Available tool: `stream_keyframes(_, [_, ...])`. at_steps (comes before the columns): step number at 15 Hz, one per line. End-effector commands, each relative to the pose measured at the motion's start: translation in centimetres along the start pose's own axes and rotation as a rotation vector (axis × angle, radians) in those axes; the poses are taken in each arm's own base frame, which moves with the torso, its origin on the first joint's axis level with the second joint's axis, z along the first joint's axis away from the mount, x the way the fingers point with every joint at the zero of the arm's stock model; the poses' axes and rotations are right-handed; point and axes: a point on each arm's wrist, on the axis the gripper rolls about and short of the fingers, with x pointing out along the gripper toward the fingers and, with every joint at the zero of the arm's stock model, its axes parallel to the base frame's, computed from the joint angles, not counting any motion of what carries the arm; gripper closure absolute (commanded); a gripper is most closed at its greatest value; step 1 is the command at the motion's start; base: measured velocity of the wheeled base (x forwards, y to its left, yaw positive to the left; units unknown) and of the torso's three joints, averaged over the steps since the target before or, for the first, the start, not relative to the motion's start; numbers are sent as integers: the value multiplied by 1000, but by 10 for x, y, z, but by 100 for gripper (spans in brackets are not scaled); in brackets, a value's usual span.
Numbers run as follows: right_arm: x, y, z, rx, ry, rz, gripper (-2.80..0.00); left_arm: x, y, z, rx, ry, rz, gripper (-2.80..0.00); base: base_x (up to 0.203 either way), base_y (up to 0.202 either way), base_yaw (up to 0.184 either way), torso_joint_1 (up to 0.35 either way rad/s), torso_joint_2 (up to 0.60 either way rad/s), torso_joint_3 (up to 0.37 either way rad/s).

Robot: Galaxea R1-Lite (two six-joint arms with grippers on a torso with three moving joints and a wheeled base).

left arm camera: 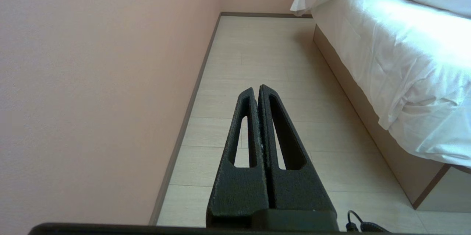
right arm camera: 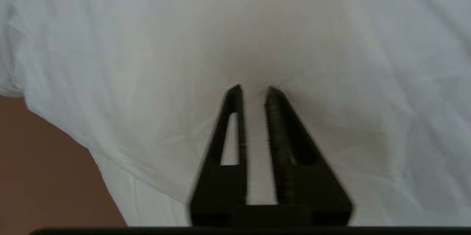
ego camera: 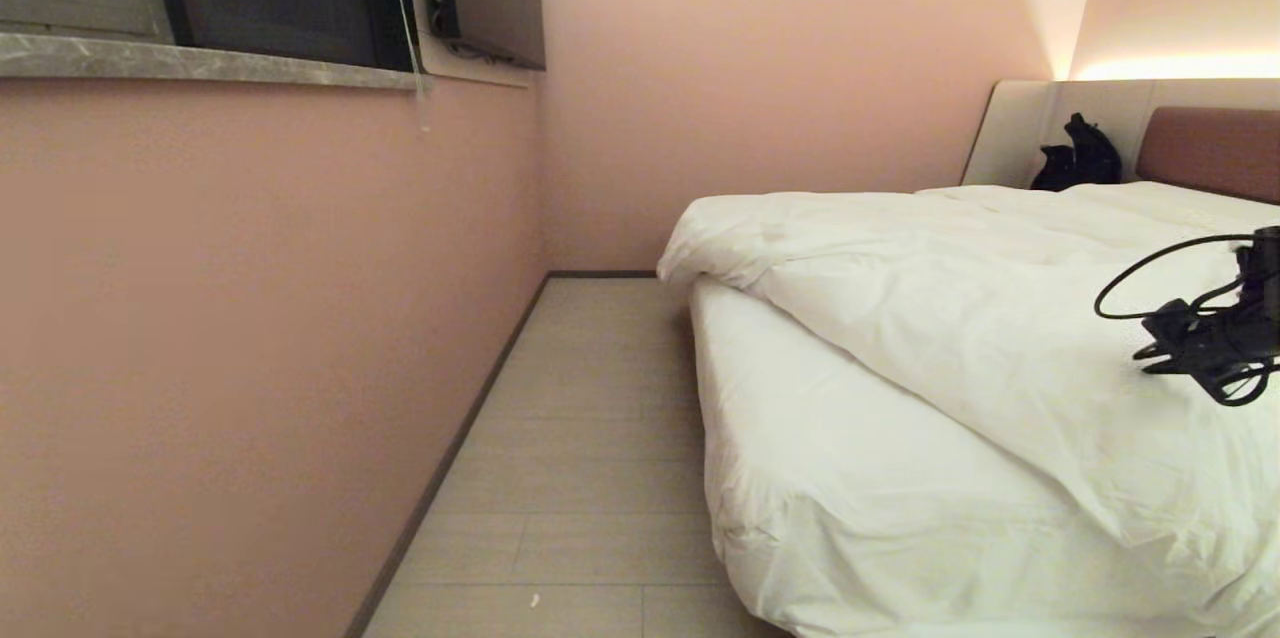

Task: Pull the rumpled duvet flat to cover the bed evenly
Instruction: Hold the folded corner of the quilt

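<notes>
The puffy white duvet lies rumpled and askew on the bed, its near edge running diagonally so a wedge of white sheet shows at the foot corner. My right gripper hovers over the duvet at the right edge of the head view. In the right wrist view the right gripper is open a little, just above the duvet, with nothing between its fingers. My left gripper is shut and empty, parked low over the floor beside the bed's pale side panel.
A pink wall with a stone window sill runs along the left. A narrow strip of pale floor separates it from the bed. A black bag sits by the reddish-brown headboard.
</notes>
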Motion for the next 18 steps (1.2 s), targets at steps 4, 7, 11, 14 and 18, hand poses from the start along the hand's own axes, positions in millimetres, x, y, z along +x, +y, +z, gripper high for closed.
stream_keyframes(4, [16, -17, -16, 71, 145, -91, -280, 0, 0, 0, -1, 0, 0, 0, 0, 0, 0, 0, 0, 0])
stream_keyframes(7, [8, -27, -9, 104, 149, -116, -280, 0, 0, 0, -1, 0, -1, 0, 0, 0, 0, 0, 0, 0])
stream_keyframes(11, [29, -45, -12, 118, 171, -159, -280, 0, 0, 0, -1, 0, 0, 0, 0, 0, 0, 0, 0, 0])
stream_keyframes(14, [39, -51, -11, 104, 111, -211, -280, 0, 0, 0, -1, 0, 0, 0, 0, 0, 0, 0, 0, 0])
stream_keyframes(18, [59, -60, -13, 39, 25, -311, -280, 0, 0, 0, -1, 0, 0, 0, 0, 0, 0, 0, 0, 0])
